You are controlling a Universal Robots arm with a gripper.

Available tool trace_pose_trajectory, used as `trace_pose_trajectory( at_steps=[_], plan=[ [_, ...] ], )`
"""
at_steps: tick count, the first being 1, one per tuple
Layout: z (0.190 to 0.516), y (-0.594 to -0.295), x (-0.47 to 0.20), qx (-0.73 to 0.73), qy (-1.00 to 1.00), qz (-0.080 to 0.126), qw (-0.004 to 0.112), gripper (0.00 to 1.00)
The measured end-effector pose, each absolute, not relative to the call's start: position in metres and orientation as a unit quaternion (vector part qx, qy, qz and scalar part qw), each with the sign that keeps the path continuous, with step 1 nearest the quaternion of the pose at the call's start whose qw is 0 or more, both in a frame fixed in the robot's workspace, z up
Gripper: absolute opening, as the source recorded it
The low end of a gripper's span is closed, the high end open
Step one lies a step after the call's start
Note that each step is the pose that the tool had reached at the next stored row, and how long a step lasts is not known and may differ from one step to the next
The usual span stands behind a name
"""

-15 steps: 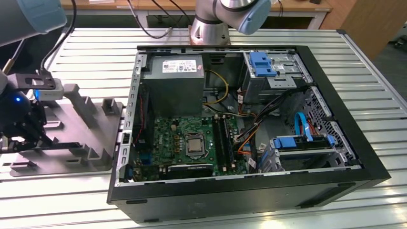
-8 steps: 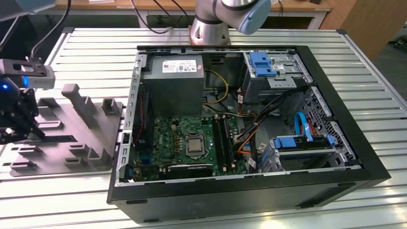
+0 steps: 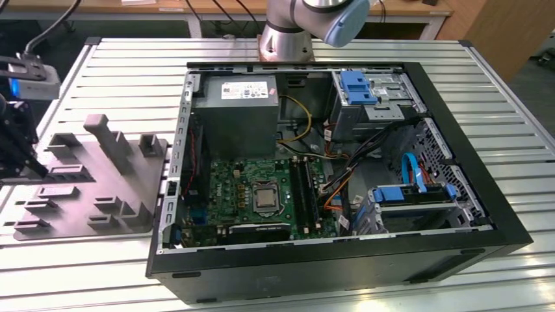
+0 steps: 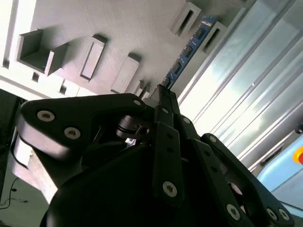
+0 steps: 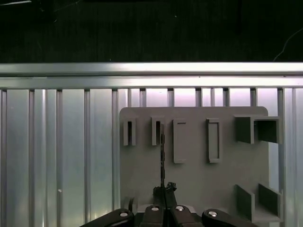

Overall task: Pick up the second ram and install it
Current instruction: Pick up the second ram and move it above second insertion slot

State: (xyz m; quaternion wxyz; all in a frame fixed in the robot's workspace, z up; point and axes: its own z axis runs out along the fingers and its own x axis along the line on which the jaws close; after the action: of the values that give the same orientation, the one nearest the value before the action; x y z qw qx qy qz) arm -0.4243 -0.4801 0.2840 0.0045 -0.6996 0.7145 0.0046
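The second ram (image 4: 189, 49) is a thin blue-green stick seen almost edge-on, and it also shows as a dark line (image 5: 162, 161) in the first wrist view. My gripper (image 4: 161, 92) (image 5: 164, 191) is shut on one end of it. The stick's other end reaches the narrow slots of the grey holder plate (image 5: 194, 179); I cannot tell whether it rests in a slot. In the exterior view my gripper (image 3: 33, 168) hangs over the left end of that grey holder plate (image 3: 87, 195), far from the open computer case (image 3: 338, 253). The green motherboard (image 3: 234, 188) with its long black slots (image 3: 302, 188) lies inside the case.
The case stands on a ribbed metal table (image 3: 104, 273), with a grey power-supply box (image 3: 234, 110), cables and blue drive brackets (image 3: 355, 88) inside. The holder plate carries upright grey blocks (image 3: 108, 140). The arm's base (image 3: 286, 39) stands behind the case.
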Motion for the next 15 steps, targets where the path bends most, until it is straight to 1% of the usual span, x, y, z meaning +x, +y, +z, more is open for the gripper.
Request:
trace_pose_trajectory(
  at_steps=[15],
  plan=[
    [0.350, -0.480, -0.424, -0.700, 0.715, 0.005, 0.004, 0.11]
  ],
)
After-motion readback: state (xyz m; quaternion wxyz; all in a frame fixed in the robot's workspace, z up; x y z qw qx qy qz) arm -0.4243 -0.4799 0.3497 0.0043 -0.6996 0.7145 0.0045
